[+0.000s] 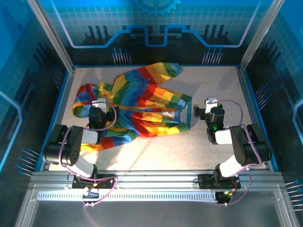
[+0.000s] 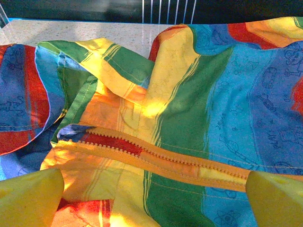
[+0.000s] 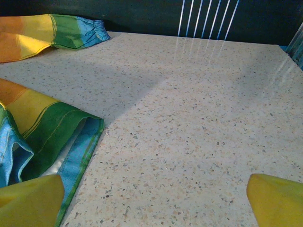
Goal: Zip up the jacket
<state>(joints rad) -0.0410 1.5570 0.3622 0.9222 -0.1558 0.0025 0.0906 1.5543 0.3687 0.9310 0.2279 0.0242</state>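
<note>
Rainbow-striped jacket (image 1: pixel 137 106) lies crumpled on the speckled table (image 1: pixel 213 146), front open. Left gripper (image 2: pixel 154 198): jaws spread wide, orange zipper (image 2: pixel 156 158) running across just ahead of them, nothing pinched. Right gripper (image 3: pixel 154 198): jaws spread wide over bare tabletop, holding nothing, jacket hem beside one finger.

Rainbow-striped jacket (image 1: pixel 142 106) lies crumpled on the table's left — orange zipper unzipped.

Rainbow-striped soft fabric jacket (image 1: pixel 142 101) lies on speckled stone-look table (image 1: pixel 213 142), left of centre. Left gripper (image 1: pixel 98 106) over its left part; right gripper (image 1: pixel 209 106) just beside its right edge.
</note>
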